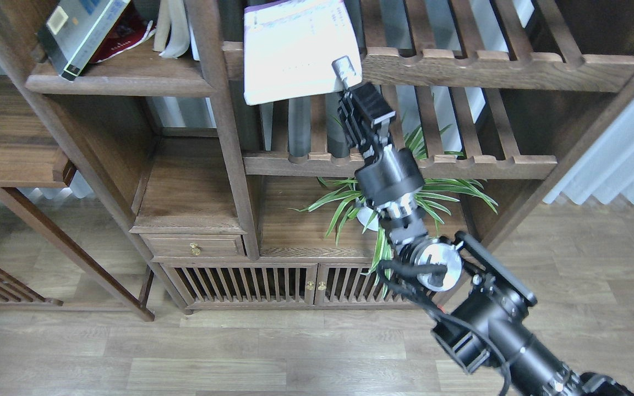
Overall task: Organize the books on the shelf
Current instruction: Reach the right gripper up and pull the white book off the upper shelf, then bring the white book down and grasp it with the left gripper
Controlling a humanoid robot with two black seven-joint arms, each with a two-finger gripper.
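My right gripper is shut on the lower right corner of the pale lavender-white book. It holds the book tilted in front of the upper slatted rack's rail, beside the upright post. The shelf, a solid dark-brown board, is at the upper left. On it the thick black-edged yellow-green and grey book leans right, with the red book lying behind it. My left gripper is out of view.
Pale upright pages stand at the shelf's right end against the post. Two slatted racks fill the right bay. A spider plant sits below my arm. A drawer and slatted cabinet doors are lower down.
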